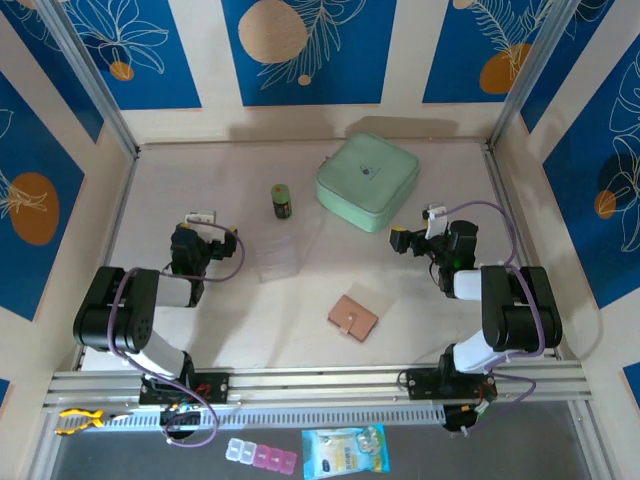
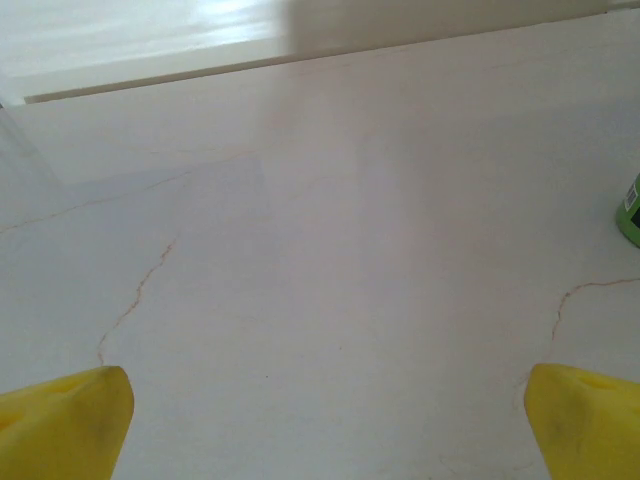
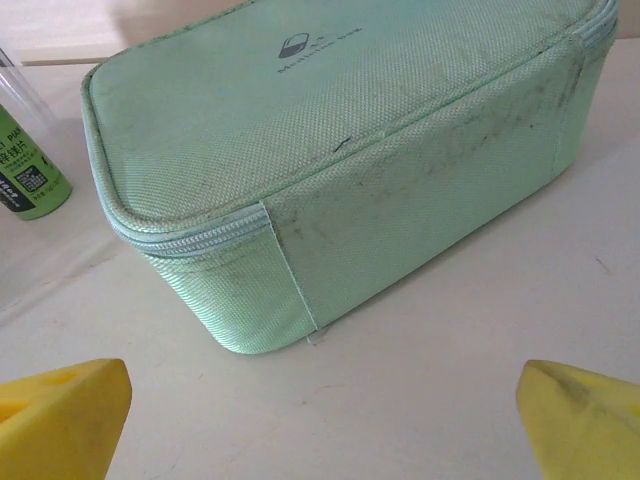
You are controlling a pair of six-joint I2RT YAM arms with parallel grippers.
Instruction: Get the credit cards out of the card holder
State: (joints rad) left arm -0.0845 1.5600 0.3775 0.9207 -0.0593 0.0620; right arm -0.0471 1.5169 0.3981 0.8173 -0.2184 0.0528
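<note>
Card holder shut on the counter, both sets of fingers wide and empty.

The card holder [image 1: 352,318] lies flat and closed, snap tab across it, close to the near edge and a little right of the middle, apart from both arms. The left fingers [image 1: 198,222] hang over bare counter by the left edge, spread wide, yellow tips [image 2: 70,420] at the two lower corners of the wrist view with nothing between them. The right fingers [image 1: 416,228] sit toward the right edge, equally wide, tips [image 3: 65,415] facing the near side of the mint case [image 3: 340,150], not touching it. The case stands toward the far edge, right of the middle. A green bottle [image 1: 283,201] stands upright just left of it, and a clear box [image 1: 279,257] sits nearer the middle.
</note>
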